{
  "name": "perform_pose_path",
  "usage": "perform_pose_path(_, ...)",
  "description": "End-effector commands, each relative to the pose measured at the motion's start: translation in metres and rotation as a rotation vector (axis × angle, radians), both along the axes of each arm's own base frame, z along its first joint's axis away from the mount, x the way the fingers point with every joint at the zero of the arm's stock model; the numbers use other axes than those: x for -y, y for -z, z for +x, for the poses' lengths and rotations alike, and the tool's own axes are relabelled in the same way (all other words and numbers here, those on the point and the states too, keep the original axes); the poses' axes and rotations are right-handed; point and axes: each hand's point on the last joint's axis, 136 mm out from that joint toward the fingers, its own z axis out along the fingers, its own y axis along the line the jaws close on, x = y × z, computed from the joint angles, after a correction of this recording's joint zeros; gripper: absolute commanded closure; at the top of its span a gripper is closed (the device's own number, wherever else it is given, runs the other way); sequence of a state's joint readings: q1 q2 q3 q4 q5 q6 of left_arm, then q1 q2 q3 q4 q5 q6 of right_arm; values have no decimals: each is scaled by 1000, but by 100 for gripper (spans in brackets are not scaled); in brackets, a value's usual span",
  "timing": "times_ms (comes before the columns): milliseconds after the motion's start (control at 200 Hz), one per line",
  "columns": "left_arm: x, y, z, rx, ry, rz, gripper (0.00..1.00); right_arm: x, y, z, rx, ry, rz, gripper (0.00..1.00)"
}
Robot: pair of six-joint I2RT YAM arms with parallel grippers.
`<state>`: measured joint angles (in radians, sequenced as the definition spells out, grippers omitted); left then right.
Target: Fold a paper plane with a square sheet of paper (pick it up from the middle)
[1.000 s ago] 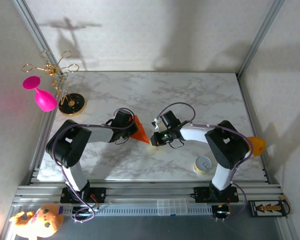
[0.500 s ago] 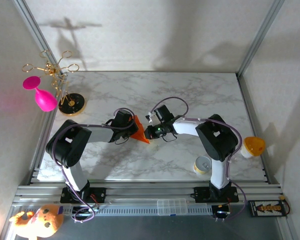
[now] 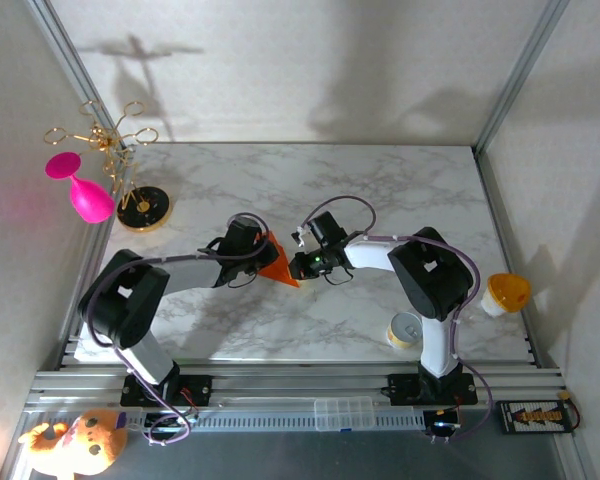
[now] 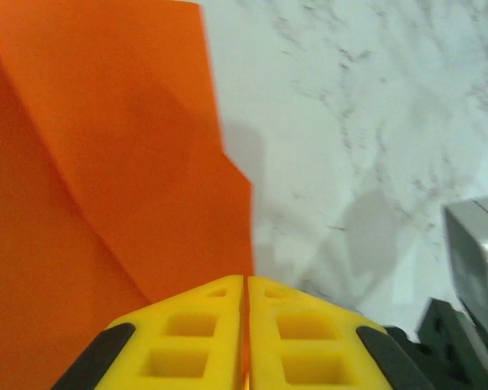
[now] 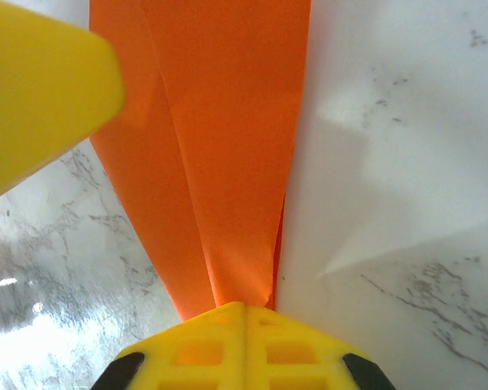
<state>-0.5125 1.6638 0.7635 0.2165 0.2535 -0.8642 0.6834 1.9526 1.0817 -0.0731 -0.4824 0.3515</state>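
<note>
The square sheet of paper is folded into a narrow bright orange dart, the paper plane [image 3: 278, 262], held just above the marble table [image 3: 380, 190] near its middle. My left gripper [image 3: 263, 250] is shut on its wide end; in the left wrist view the paper plane [image 4: 106, 162] runs away from the left gripper [image 4: 244, 280], with an orange sliver between the yellow pads. My right gripper [image 3: 298, 268] is shut on the pointed tip. The right wrist view shows the paper plane [image 5: 220, 146] narrowing into the right gripper [image 5: 246, 307], and a left finger [image 5: 41, 89] at the top left.
A pink goblet [image 3: 80, 190] and a gold rack [image 3: 130, 170] stand at the far left. A small yellow can [image 3: 407, 330] sits at the near right, beside the right arm. An orange-yellow cup [image 3: 507, 292] is at the table's right edge.
My right gripper has swung left and taken hold of the dart's tip. The left arm's elbow has shifted left; its gripper stays on the wide end.
</note>
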Motion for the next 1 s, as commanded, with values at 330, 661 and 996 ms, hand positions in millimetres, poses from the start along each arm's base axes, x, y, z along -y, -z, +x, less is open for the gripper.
perform_pose_path(330,22,37,-22,-103,93,20,93,19,26,-10,-51,36,-119,100)
perform_pose_path(661,-9,61,-29,-183,-47,137,100,-3,-32,-1,68,-29,40,100)
perform_pose_path(996,-8,59,-27,-178,-50,126,100,-7,2,-24,-8,-62,-22,100)
